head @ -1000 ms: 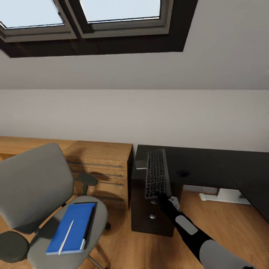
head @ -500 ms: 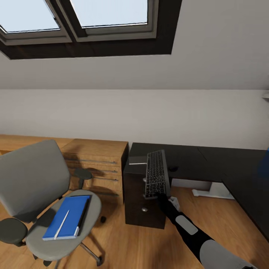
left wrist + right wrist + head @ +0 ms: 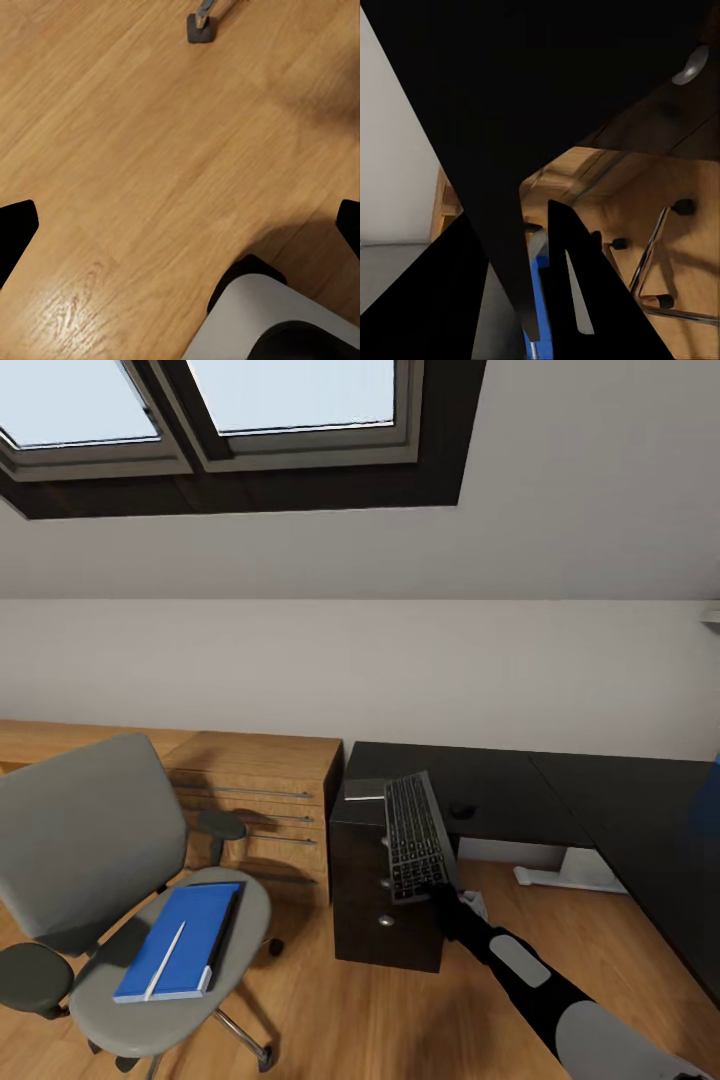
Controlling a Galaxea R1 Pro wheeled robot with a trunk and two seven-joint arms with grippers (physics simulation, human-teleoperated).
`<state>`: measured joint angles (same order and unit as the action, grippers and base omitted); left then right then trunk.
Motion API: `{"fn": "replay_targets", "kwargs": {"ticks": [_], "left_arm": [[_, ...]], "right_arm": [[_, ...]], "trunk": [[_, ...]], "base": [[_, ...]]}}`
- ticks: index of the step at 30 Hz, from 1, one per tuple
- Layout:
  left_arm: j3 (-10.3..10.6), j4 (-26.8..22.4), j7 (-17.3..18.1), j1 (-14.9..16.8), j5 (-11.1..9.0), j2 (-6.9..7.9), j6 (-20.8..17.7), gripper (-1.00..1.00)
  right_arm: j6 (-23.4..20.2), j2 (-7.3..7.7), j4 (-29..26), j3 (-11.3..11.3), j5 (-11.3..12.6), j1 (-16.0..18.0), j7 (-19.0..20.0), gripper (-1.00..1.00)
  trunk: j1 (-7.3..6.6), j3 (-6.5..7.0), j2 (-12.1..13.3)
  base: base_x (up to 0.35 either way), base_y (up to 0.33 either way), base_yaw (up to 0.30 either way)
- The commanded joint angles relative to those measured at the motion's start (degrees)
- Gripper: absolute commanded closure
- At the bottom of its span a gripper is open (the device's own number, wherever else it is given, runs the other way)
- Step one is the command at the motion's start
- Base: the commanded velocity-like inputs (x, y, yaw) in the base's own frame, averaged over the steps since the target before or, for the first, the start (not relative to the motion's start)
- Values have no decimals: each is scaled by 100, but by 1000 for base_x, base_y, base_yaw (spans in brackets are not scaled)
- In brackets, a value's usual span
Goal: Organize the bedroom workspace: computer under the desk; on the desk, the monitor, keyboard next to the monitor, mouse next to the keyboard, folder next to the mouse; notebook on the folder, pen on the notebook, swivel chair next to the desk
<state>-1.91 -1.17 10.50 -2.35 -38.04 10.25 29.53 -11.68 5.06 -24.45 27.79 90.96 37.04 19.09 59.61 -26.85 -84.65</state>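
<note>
In the head view, my right jaws [image 3: 443,900] are sitting just right of the frame's centre, closed on the near end of the keyboard [image 3: 414,837]. The keyboard is tilting, with its far end reaching over the left end of the black counter [image 3: 520,790] and its near end hanging past the counter's front edge, above the dark drawer unit [image 3: 385,900]. The mouse [image 3: 462,811] is lying on the counter just right of the keyboard. At lower left, the swivel chair [image 3: 90,840] is standing on the wood floor [image 3: 400,1010], well apart from the counter, carrying the blue folder [image 3: 175,945] on its seat; the white pen [image 3: 165,960] is lying on top, and the notebook's [image 3: 226,924] dark edge is showing along the folder's right side. A light wood cabinet [image 3: 265,800] is standing between chair and counter. In the left wrist view, my left jaws [image 3: 180,225] are spread wide, holding nothing, above bare floor.
</note>
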Motion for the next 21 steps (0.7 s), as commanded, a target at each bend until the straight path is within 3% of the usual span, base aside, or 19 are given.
{"fn": "replay_targets", "kwargs": {"ticks": [1, 5, 10, 15, 19, 21], "left_arm": [[-23, -6, 57, -2, -45, -8, -1, -100], [-21, -6, 64, -2, -45, -167, 0, -100], [-26, -6, 66, -2, -46, -211, 0, -100], [-22, -6, 68, -2, -46, -220, -3, -100], [-14, -6, 74, -2, -41, -224, -4, -100], [-13, -8, 75, -2, -44, -225, -11, -100]], "right_arm": [[-30, 29, -41, 32, 54, 5, 16, 100], [-62, 152, -253, 33, 53, 5, 16, 100], [-138, 303, -370, 33, 61, 5, 20, 100], [-751, 684, -751, 36, 61, 5, 10, 100], [-993, 872, -909, 35, 29, 5, -18, 100], [-1044, 979, -1080, 40, -225, 5, -102, 100]], "trunk": [[0, -5, -3], [-66, 49, 117], [-176, 139, 318], [-285, 229, 519], [-373, 300, 679], [-417, 336, 759]], "base": [[0, 0, 0], [0, 0, 0], [0, 0, 0], [0, 0, 0], [0, 0, 0], [0, 0, 0]]}}
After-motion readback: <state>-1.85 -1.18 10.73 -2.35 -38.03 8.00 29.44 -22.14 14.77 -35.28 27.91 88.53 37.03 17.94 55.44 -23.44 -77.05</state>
